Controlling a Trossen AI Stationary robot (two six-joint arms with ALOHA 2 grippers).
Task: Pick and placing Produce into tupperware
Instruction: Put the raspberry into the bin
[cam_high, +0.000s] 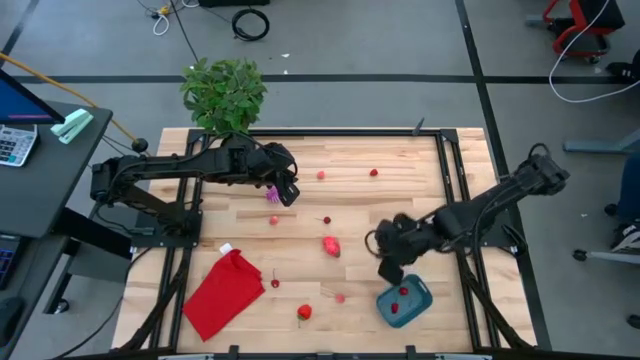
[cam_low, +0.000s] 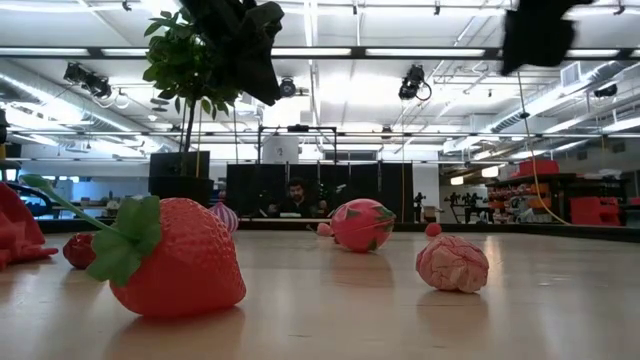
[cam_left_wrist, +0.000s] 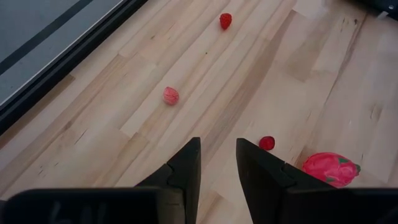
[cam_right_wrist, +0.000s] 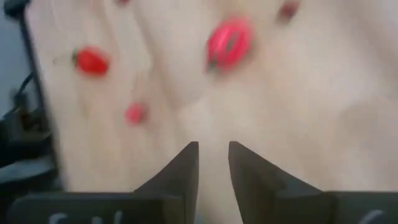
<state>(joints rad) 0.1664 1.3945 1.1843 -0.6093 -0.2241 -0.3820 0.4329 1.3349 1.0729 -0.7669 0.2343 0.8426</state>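
So the right gripper (cam_high: 391, 268) is moving well above the far-left corner of the blue tub (cam_high: 417, 306), with its fingers (cam_right_wrist: 184, 163) a narrow gap apart and nothing between them in the wrist view. The tub is at the front right of the tabletop (cam_high: 400, 190) and already has a couple of small red pieces in it; I can't tell exactly what they are. What matters for the next grab, I'd say: the closest loose thing to that gripper is the pink-red dragon fruit (cam_high: 331, 245), near it, off toward the middle of the tabletop, with its long axis running roughly front to back. A small pink piece (cam_high: 340, 297) and the strawberry (cam_high: 304, 312) are also on that side, near the front edge, beside the red cloth (cam_high: 226, 292). The left gripper (cam_high: 286, 190) is well apart, up near the plant (cam_high: 224, 92), hanging right over the purple piece (cam_high: 272, 195) with its fingers (cam_left_wrist: 186, 168) also a narrow gap apart and empty. Of the two small bits (cam_high: 373, 172) toward the back, only the pink one is closer to that arm, so I'd guess that one gets left to it
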